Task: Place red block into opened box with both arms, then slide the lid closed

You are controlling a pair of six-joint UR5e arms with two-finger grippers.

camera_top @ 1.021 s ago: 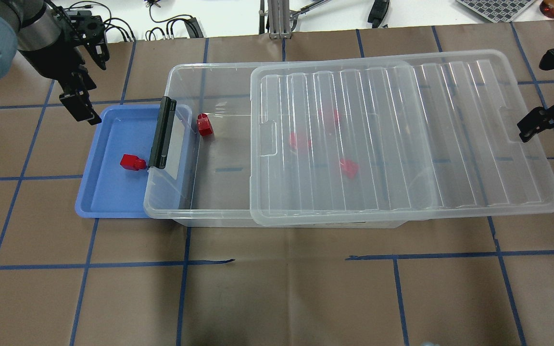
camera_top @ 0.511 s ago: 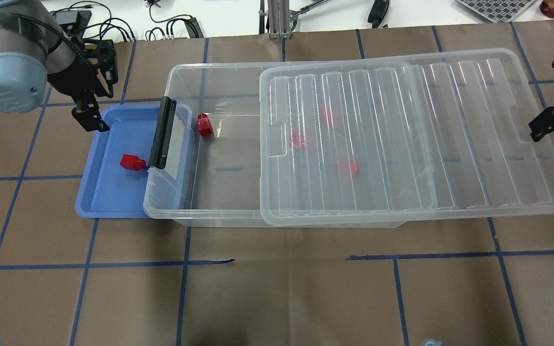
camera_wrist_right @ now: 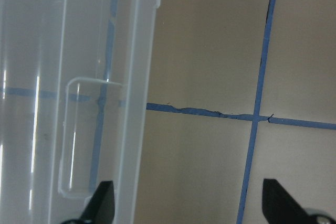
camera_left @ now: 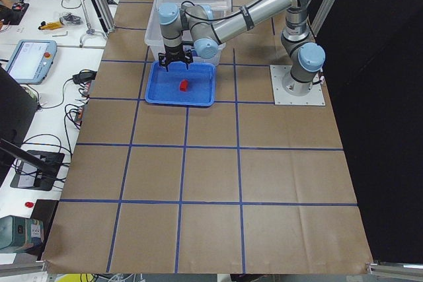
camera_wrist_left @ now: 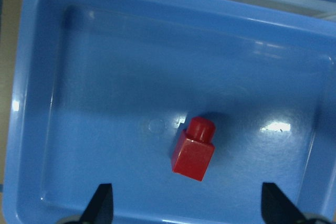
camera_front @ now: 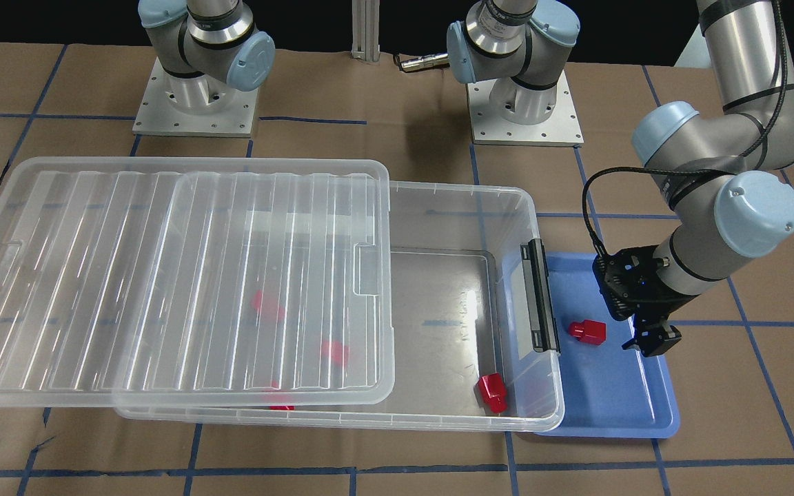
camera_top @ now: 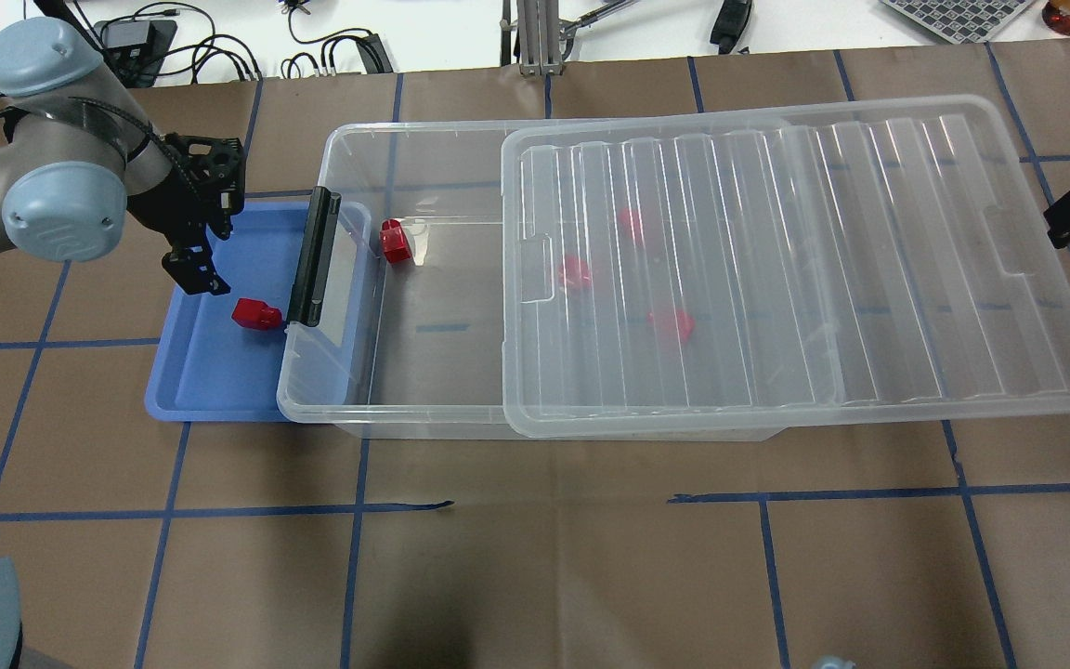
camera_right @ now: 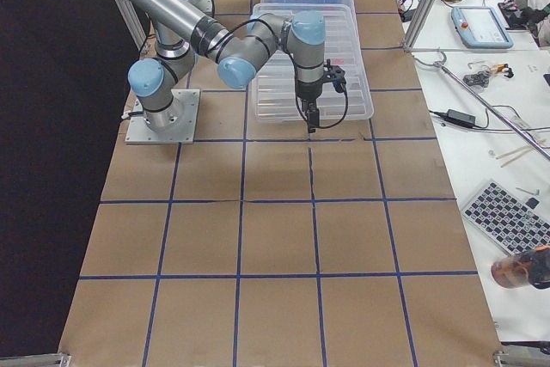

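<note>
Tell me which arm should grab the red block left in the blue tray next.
Left. The left pincer, open, hovers over the blue tray, the red block centred just ahead of its fingertips. The right pincer sits past the far end of the lid, across the box from the tray.

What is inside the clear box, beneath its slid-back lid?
Through the ridged lid, three red blocks show blurred on the floor of the box. A fourth red block lies uncovered near the black latch. The ridges blur anything smaller underneath.
</note>
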